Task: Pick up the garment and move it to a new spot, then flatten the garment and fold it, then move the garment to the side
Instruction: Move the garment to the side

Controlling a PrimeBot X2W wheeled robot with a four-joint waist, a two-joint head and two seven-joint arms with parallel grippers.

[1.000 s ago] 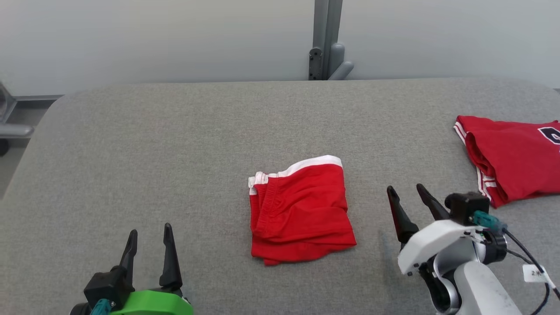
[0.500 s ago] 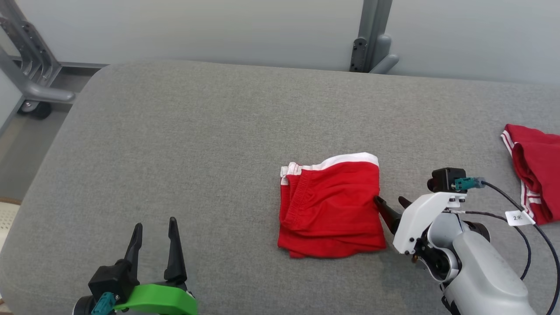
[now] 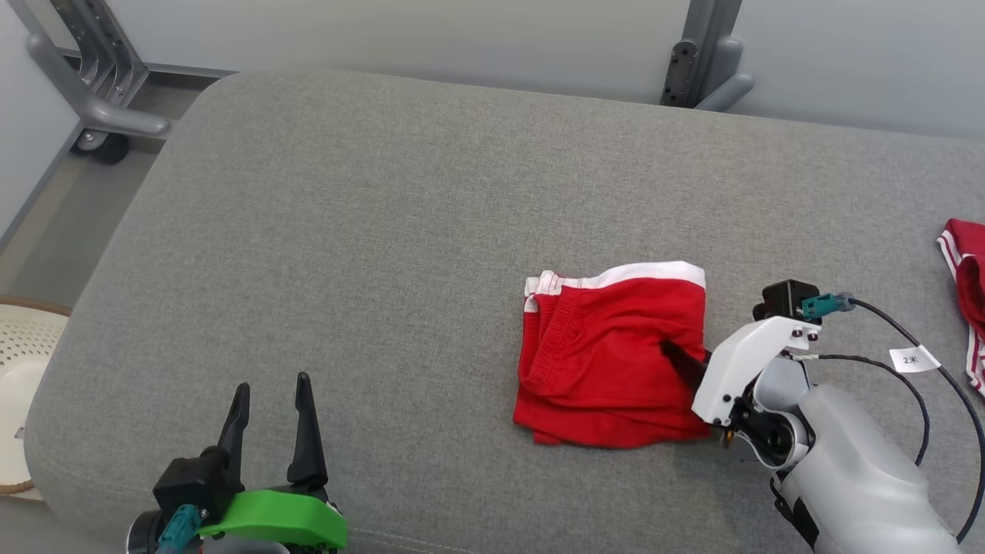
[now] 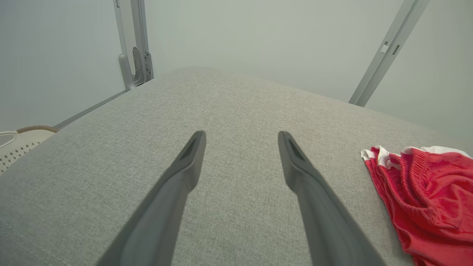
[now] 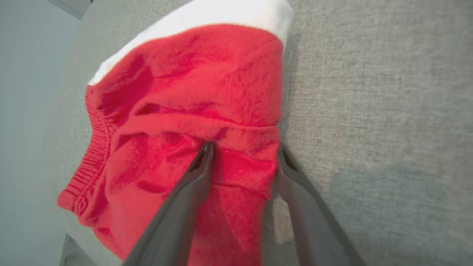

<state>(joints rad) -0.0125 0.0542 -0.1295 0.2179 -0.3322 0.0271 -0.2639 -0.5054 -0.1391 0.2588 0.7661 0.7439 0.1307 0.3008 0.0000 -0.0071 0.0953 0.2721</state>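
While the left gripper [image 3: 272, 383] hangs at the near edge of the grey cushion [image 3: 369, 231] with its two dark fingers spread wide and nothing between them, the right gripper [image 5: 244, 147] works at the garment [image 3: 608, 346]. Its jaws stand apart and have not closed. One finger lies on top of the red cloth, the other sits at the packet's right-hand border against the cushion, and a strip of folded fabric lies between them.

The garment, red shorts with a white hem, lies as a compact folded packet right of centre on the cushion. The step in hand is therefore judged to be the grasp for moving it aside.

Hazards: the layered edges are loose, so a pinch that catches only the upper layers would probably let the lower ones sag and the fold open on lifting. A drag across the rough cushion weave could likewise peel the packet apart. The lower finger might also snag on the upholstery rather than slip beneath.

Surroundings: a second red garment [image 3: 966, 269] lies at the cushion's far right edge, which limits placement on that side. A white perforated basket [image 3: 23, 369] stands off the left edge, lower down. Beyond the cushion rise a grey metal post [image 3: 700, 58] and a wheeled frame [image 3: 100, 115] against a pale wall.
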